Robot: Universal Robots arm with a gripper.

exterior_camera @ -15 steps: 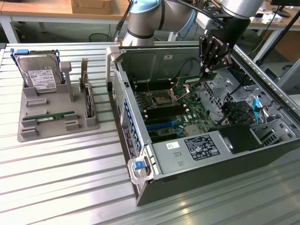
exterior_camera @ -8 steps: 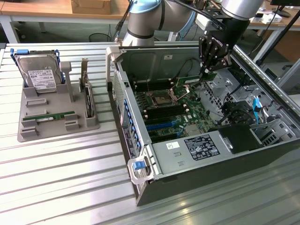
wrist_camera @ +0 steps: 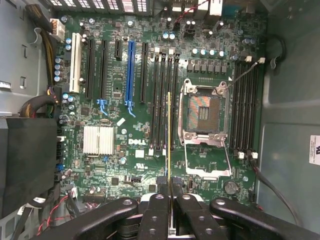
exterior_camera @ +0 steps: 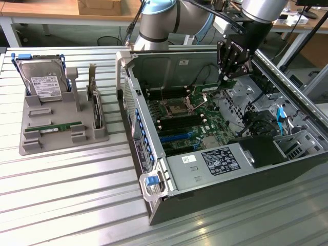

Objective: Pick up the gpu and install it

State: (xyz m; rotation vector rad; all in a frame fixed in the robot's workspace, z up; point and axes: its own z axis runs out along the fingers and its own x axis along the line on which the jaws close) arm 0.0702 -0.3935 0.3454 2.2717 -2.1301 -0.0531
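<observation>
My gripper (exterior_camera: 226, 78) hangs inside the open computer case (exterior_camera: 154, 169), over the motherboard (exterior_camera: 189, 125). It is shut on the memory module (exterior_camera: 211, 87), a thin green circuit-board stick that juts out from the fingers toward the exterior view's left. In the wrist view the memory module (wrist_camera: 169, 135) shows edge-on as a thin line, clamped between my fingers (wrist_camera: 156, 210). It runs along the black memory slots (wrist_camera: 161, 100) beside the CPU socket (wrist_camera: 205, 112) and hovers above them.
A grey tray (exterior_camera: 31, 146) on the slatted table at the exterior view's left holds a silver hard drive (exterior_camera: 46, 82), a dark card with a metal bracket (exterior_camera: 95, 105) and another green stick (exterior_camera: 54, 126). A black power supply (exterior_camera: 264, 148) and cables crowd the case.
</observation>
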